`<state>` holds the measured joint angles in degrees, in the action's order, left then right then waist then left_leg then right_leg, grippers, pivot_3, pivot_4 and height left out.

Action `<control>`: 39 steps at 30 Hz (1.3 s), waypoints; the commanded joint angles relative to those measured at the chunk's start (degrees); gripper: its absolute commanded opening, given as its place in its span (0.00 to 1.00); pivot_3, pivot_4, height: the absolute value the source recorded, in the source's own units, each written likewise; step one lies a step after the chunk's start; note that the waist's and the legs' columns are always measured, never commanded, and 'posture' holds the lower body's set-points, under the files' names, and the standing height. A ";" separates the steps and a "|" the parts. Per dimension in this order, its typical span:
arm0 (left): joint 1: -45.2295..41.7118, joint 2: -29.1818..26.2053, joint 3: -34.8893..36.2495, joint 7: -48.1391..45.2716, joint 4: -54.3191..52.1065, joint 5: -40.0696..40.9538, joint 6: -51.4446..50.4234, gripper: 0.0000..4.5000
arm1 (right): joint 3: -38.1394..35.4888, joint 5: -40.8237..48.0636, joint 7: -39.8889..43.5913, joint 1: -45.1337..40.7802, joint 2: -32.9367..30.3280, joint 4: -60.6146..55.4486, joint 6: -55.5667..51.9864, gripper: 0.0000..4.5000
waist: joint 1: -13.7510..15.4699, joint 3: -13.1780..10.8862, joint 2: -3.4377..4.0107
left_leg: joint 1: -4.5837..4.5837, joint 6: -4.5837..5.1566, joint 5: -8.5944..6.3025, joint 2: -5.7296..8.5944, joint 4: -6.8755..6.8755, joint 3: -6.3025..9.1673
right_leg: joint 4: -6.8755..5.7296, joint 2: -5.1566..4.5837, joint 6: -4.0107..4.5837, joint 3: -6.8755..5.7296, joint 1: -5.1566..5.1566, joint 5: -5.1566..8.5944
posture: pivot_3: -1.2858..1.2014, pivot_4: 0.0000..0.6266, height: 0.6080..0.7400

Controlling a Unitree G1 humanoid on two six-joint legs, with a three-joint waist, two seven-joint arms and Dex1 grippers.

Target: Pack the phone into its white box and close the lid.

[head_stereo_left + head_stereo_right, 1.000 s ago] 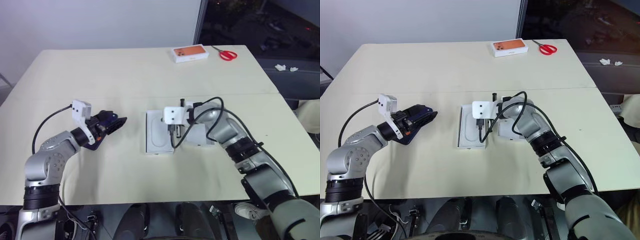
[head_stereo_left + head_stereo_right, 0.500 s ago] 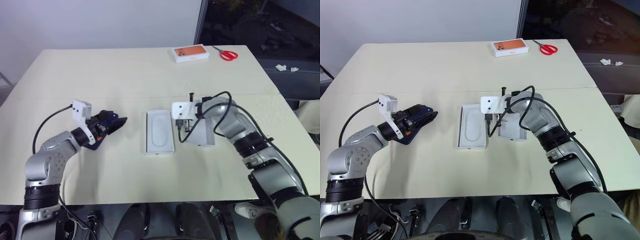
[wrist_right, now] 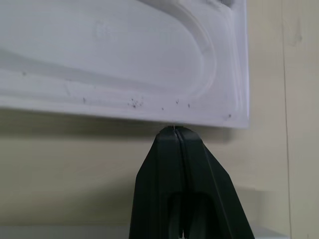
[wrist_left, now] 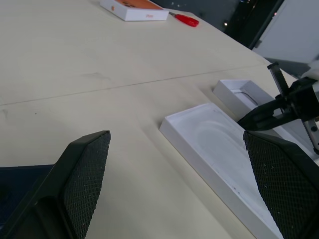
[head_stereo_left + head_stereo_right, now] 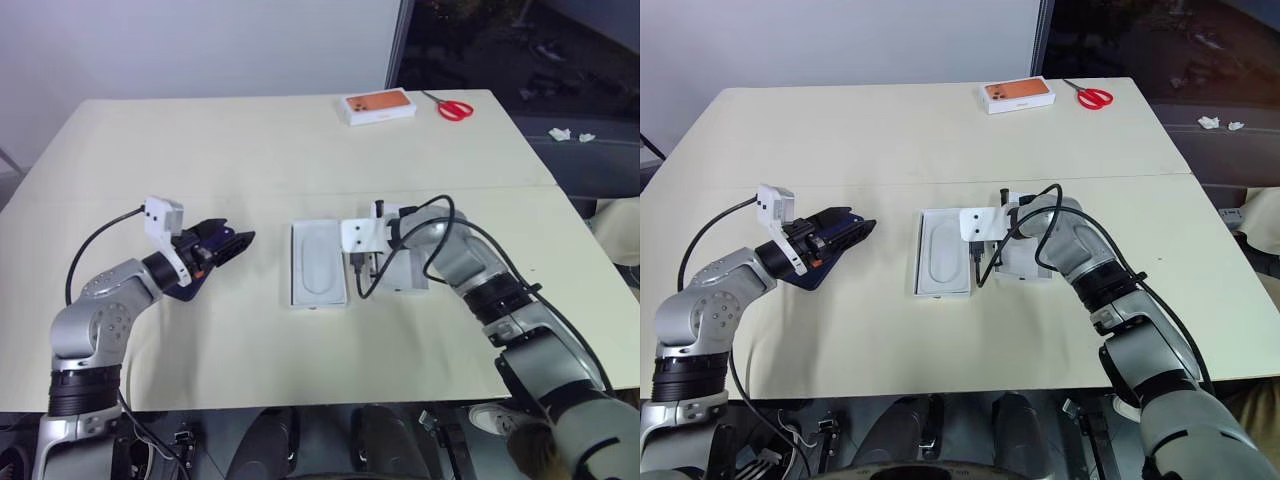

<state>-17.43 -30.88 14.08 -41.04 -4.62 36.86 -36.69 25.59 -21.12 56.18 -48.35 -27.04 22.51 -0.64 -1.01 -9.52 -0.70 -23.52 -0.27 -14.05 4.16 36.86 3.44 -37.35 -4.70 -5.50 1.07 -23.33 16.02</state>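
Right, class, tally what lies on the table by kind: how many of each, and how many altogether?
Open white box parts: 2, an insert tray and a box part
Closed box with orange picture: 1
Red scissors: 1
Dark blue phone: 1
Total: 5

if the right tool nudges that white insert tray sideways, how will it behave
The white insert tray lies flat on the table, so it would probably slide, not tip. It looks thin and moulded, likely light and slightly flexible. The shut right tool is at its edge.
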 commanded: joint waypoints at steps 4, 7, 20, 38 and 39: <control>0.23 -0.26 0.86 0.10 -1.79 0.30 0.92 1.00 | -0.81 0.89 1.19 -0.61 0.23 -4.52 -0.75 0.00 | 0.07 0.00 0.00 | 0.00 0.00 0.00 0.00 0.01 0.00 | 0.00 -0.01 0.00 0.00 0.01 0.00 | 0.52 0.24 1.00; 0.38 -0.23 0.87 0.13 -1.95 0.35 0.88 1.00 | -0.86 0.90 1.81 -0.41 0.03 -5.57 -1.25 0.00 | 0.08 0.00 0.00 | 0.00 0.00 0.00 0.01 0.01 0.00 | 0.00 -0.01 0.00 0.00 0.01 0.00 | 0.52 0.24 1.00; 0.35 -0.38 0.73 0.12 -1.90 0.26 0.91 1.00 | -0.10 1.40 4.25 2.08 0.38 -9.47 -3.61 0.00 | 0.09 0.00 0.00 | 0.00 0.01 0.00 0.00 0.01 0.00 | 0.00 -0.01 0.00 -0.01 0.01 0.00 | 0.52 0.24 1.00; 0.26 -0.26 0.75 0.31 -1.62 0.22 0.87 1.00 | -2.73 2.95 2.28 -1.13 0.07 -7.97 -2.91 0.00 | 0.11 0.00 0.00 | 0.00 0.00 0.00 0.00 0.01 0.00 | 0.00 -0.01 0.00 -0.01 0.01 0.00 | 0.52 0.24 1.00; 0.29 -0.25 0.73 0.32 -1.62 0.19 0.89 1.00 | -3.85 4.51 2.16 -1.79 0.84 -7.91 -3.43 0.00 | 0.11 0.00 0.00 | 0.00 0.00 0.00 0.00 0.01 0.00 | 0.00 -0.01 0.00 -0.01 0.01 0.00 | 0.52 0.24 1.00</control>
<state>-16.59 -30.89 14.09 -40.90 -4.67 36.85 -36.70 24.99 -19.30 59.32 -47.41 -27.03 15.22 -4.08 -0.91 -9.52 -0.71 -23.53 -0.27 -14.06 4.16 36.87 3.44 -37.35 -4.71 -5.50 1.06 -23.32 16.02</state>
